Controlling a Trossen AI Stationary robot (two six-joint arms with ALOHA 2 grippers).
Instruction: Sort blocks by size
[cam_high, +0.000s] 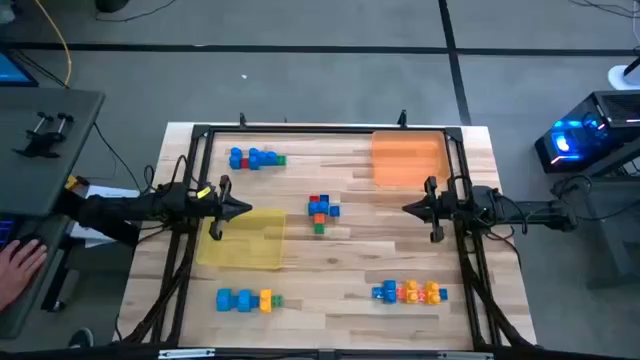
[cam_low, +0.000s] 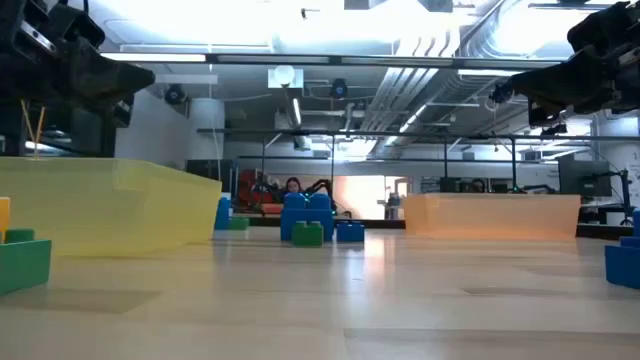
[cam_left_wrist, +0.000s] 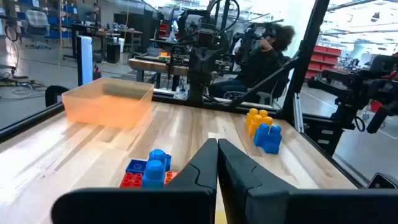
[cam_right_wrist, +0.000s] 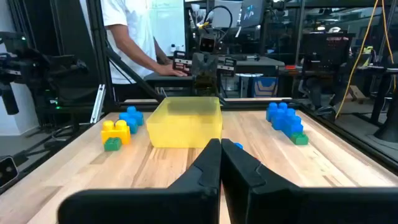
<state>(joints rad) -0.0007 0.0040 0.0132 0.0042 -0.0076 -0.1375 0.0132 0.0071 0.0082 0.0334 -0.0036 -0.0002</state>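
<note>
Studded blocks lie in several groups on the wooden table: blue, red and green at the far left (cam_high: 256, 158), blue, orange, red and green in the middle (cam_high: 322, 210), blue, yellow and green at the near left (cam_high: 244, 299), blue, orange and yellow at the near right (cam_high: 408, 292). My left gripper (cam_high: 248, 209) hovers shut and empty above the yellow tray's far edge, left of the middle group. My right gripper (cam_high: 407, 209) hovers shut and empty to the right of that group. Each points at the other.
A translucent yellow tray (cam_high: 243, 240) lies at the left and a translucent orange tray (cam_high: 408, 158) at the far right. A black frame (cam_high: 300, 131) runs round the table. A person's hand (cam_high: 18, 265) shows off the table's left.
</note>
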